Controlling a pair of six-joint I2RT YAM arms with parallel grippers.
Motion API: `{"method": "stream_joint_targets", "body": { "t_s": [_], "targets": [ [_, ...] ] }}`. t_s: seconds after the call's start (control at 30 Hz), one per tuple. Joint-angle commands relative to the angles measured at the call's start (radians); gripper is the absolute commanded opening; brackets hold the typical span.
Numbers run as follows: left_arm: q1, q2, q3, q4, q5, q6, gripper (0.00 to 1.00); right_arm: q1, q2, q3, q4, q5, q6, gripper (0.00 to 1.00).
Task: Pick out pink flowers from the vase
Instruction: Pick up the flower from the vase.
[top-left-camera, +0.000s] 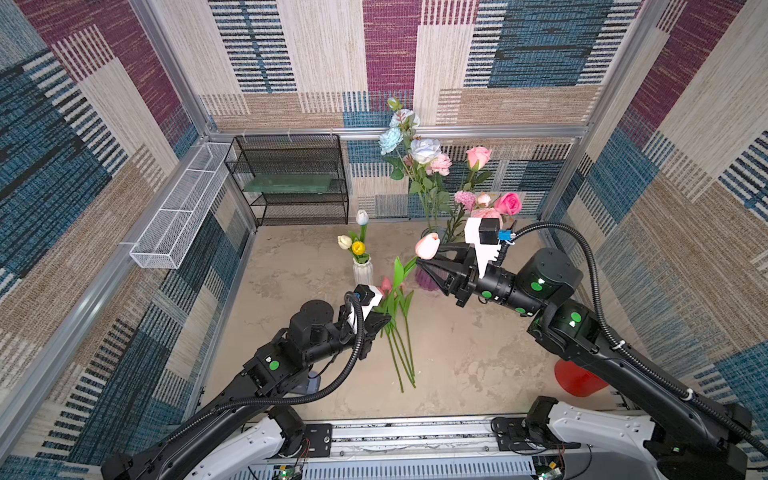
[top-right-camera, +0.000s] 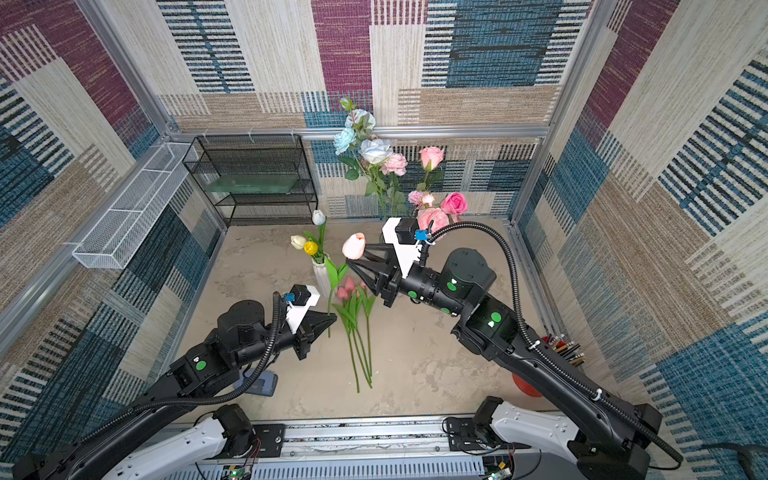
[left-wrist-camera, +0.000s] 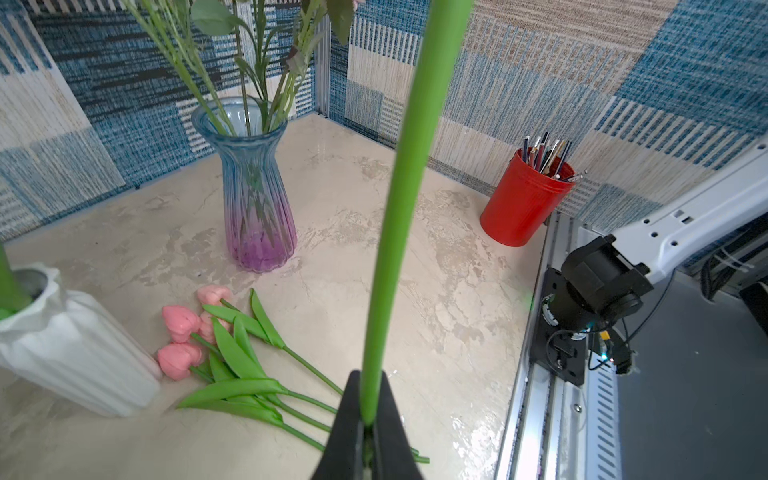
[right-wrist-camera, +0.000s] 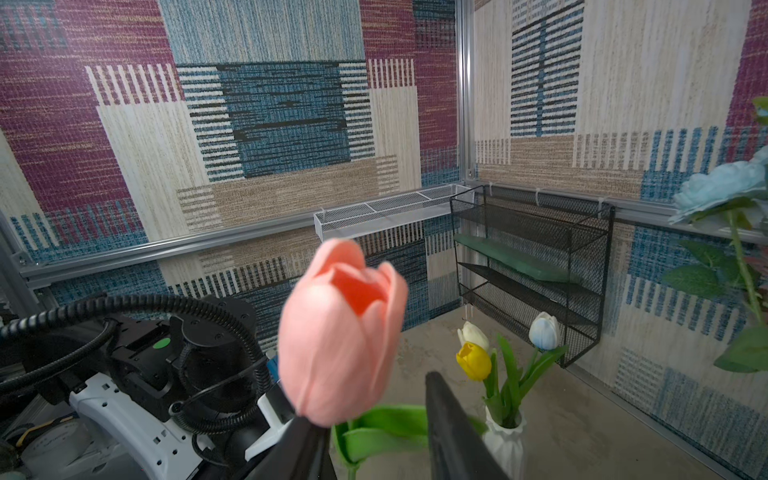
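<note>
Left pincer (left-wrist-camera: 368, 386) clamps the green stem (left-wrist-camera: 399, 208) of the pink tulip (top-left-camera: 427, 246) low down, its bloom upright at centre frame. Right pincer (top-right-camera: 357, 254) stands part-open around the neck just under it. We judge it light, bendy-stemmed, soft-headed: grip the stem, never petals.

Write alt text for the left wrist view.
The left gripper is shut on a green stem that crosses the whole frame. On the table lie pink tulips beside a white vase; a blue-purple glass vase and red pencil cup stand beyond.
</note>
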Motion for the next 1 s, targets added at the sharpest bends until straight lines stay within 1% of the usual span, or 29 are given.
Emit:
{"method": "stream_joint_targets", "body": {
  "t_s": [0.0, 0.1, 0.2, 0.27, 0.33, 0.4, 0.43, 0.53, 0.73, 0.87, 0.97],
  "targets": [
    [0.001, -0.035, -0.043, 0.085, -0.019, -0.174, 0.00, 0.019, -0.008, -0.045, 0.019, -0.044, -0.026, 0.41],
    [0.001, -0.066, -0.082, 0.108, -0.023, -0.259, 0.00, 0.047, -0.005, -0.086, 0.033, -0.079, -0.024, 0.44],
    [0.001, -0.079, -0.105, 0.118, -0.006, -0.295, 0.00, 0.072, 0.005, -0.115, 0.049, -0.099, -0.029, 0.45],
    [0.000, -0.082, -0.106, 0.104, -0.010, -0.303, 0.00, 0.089, 0.023, -0.118, 0.034, -0.058, -0.028, 0.45],
    [0.001, -0.091, -0.115, 0.104, -0.020, -0.323, 0.00, 0.109, 0.049, -0.123, 0.015, 0.017, -0.011, 0.45],
    [0.000, -0.101, -0.126, 0.117, -0.020, -0.344, 0.00, 0.114, 0.078, -0.134, 0.014, 0.041, 0.028, 0.45],
    [0.000, -0.103, -0.130, 0.124, -0.022, -0.354, 0.00, 0.118, 0.095, -0.139, 0.017, 0.032, 0.045, 0.45],
    [0.001, -0.100, -0.132, 0.123, -0.016, -0.365, 0.00, 0.138, 0.140, -0.138, 0.022, 0.022, 0.072, 0.45],
    [-0.001, -0.106, -0.133, 0.131, 0.000, -0.384, 0.00, 0.141, 0.202, -0.111, -0.025, 0.080, 0.115, 0.43],
    [-0.001, -0.109, -0.136, 0.135, 0.010, -0.393, 0.00, 0.141, 0.219, -0.139, 0.023, 0.036, 0.131, 0.43],
    [-0.001, -0.113, -0.137, 0.135, 0.015, -0.395, 0.00, 0.141, 0.244, -0.143, 0.023, 0.041, 0.138, 0.42]
  ]
}}
